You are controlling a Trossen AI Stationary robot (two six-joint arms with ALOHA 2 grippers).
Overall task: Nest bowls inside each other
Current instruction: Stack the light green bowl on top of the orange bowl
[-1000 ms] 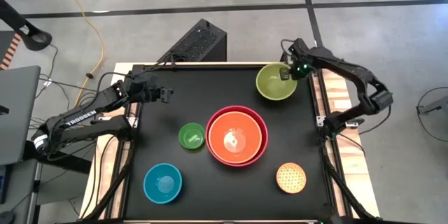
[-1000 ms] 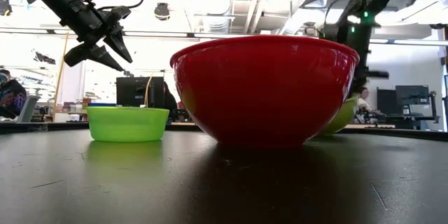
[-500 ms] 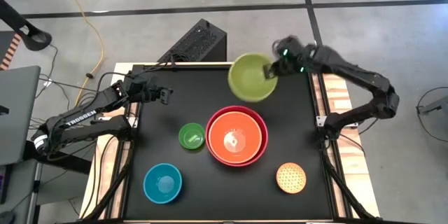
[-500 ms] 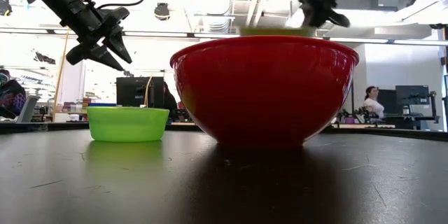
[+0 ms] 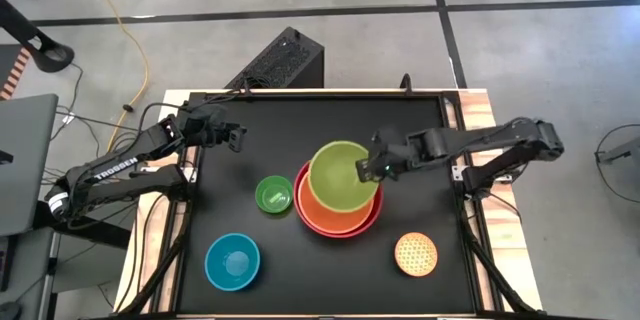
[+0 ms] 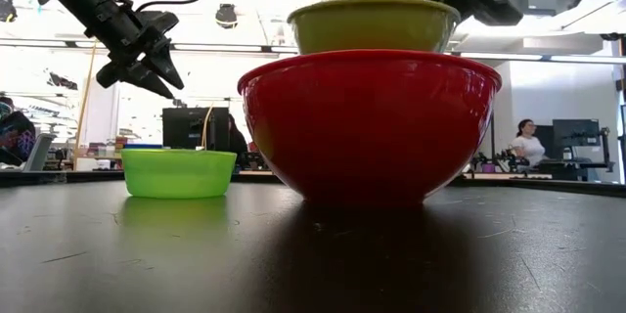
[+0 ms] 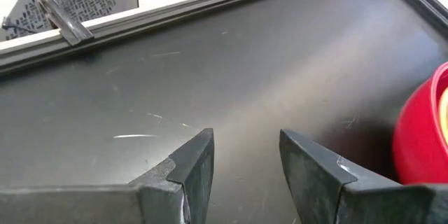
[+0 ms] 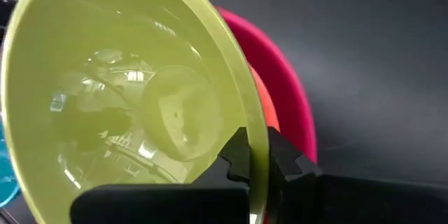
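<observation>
So far, three bowls are left untouched on the near part of the tabletop [image 5: 420, 130]: the teal blue bowl [image 5: 232, 261] at near left, the dotted yellow bowl [image 5: 415, 254] at near right, and, a little farther in, the bright green bowl [image 5: 273, 195] just left of the stack. In the middle, the orange bowl [image 5: 335, 215] is already seated inside the red-pink bowl [image 5: 372, 215]. The olive green bowl [image 5: 343, 176] is held above that pair, its rim pinched at the right edge between the fingers of the right gripper [image 5: 372, 167], and it is not yet lowered in; in the low view only its upper part is seen above the red-pink rim. Thus one nesting is judged done, a second is under way, and three remain.

A second earlier, the olive green bowl was at the far right of the tabletop; it has since been carried inward over the stack. Farther back on the left, the left gripper [image 5: 238, 137] is kept hovering with fingers spread, unchanged.
</observation>
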